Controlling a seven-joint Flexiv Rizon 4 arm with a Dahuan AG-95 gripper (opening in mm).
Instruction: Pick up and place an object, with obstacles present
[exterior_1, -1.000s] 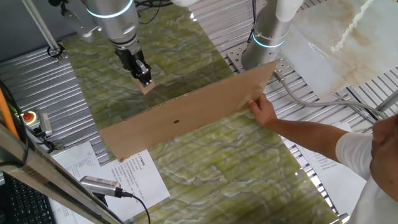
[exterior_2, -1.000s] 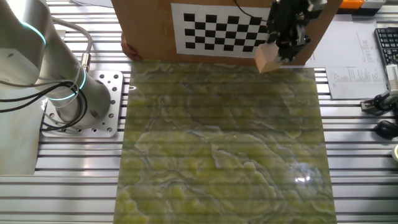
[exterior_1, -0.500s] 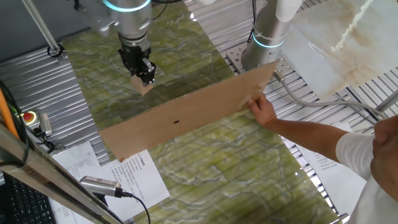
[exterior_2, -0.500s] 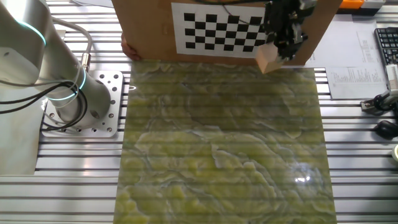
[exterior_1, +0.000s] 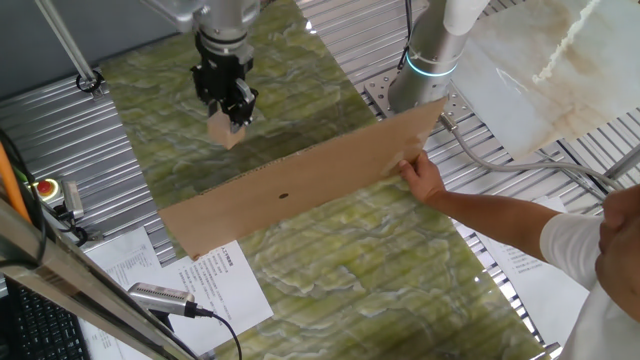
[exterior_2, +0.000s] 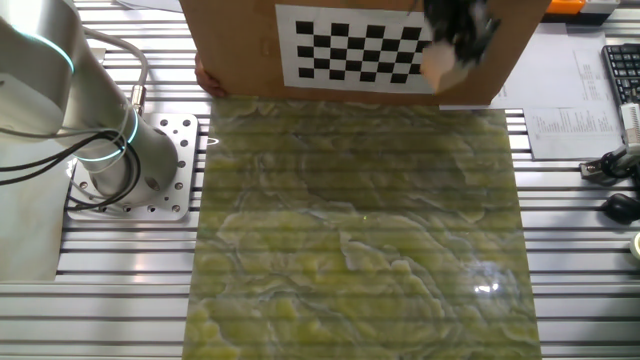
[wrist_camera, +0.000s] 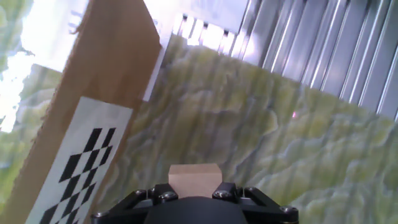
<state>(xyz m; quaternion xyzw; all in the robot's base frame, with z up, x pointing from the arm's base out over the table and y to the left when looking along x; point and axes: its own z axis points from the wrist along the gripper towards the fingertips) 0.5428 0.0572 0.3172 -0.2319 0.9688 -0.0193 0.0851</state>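
The pincer (exterior_1: 228, 112) is clamped on the cube (exterior_1: 222, 131), held clear above the surface (exterior_1: 330, 255) near its far edge. The cardboard (exterior_1: 300, 180) stands upright just beside it, between the cube and the near edge, so the carry must go over.

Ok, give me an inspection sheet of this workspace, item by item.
Surface: green marbled mat on a slatted metal table.
Job's things: cube held above the mat; cardboard stands on edge, held by a person's hand, checkerboard on its other face.
Clutter: printed papers, red button.
Gripper: shut on the cube.
Cables: hose by the arm base.
Surroundings: keyboard.
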